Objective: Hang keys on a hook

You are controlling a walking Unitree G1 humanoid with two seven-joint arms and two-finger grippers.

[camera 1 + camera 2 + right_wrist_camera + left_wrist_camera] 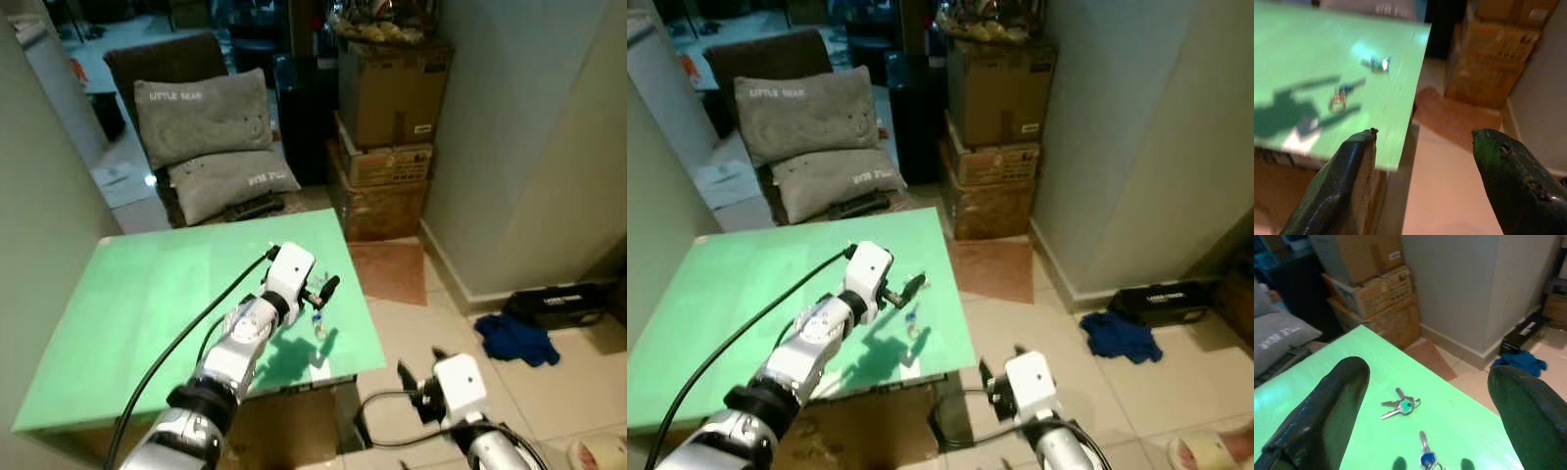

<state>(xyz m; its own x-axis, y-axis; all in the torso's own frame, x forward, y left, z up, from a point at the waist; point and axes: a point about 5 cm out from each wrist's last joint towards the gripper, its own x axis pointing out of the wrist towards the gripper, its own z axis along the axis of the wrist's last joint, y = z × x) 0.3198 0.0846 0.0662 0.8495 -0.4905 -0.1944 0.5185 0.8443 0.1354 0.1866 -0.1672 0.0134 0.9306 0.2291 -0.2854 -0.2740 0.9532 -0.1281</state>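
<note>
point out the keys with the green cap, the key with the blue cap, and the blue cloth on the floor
Silver keys with green cap point(1401, 406), left wrist view, on the green cap.
Silver key with blue cap point(1426, 458), left wrist view, on the blue cap.
Crumpled blue cloth point(516, 339), left eye view, on its middle folds.

- Dim indoor light all round, with a cool blue-green cast you'll notice across both head views.
- The green table point(147, 323) is your brightest surface; it carries a pale sheen towards its far side.
- The left arm point(245, 338) throws a hard dark shadow point(294, 357) onto the tabletop just beside it, so light comes from above.
- The far room at the top goes murky and grainy; detail there is lost.
- In the left wrist view, the fingers point(1327, 406) are big soft blurs, while the keys point(1400, 406) sit fairly sharp.
- The right wrist view is smeared and warm-tinted; a white glare spot hits the keys there.
</note>
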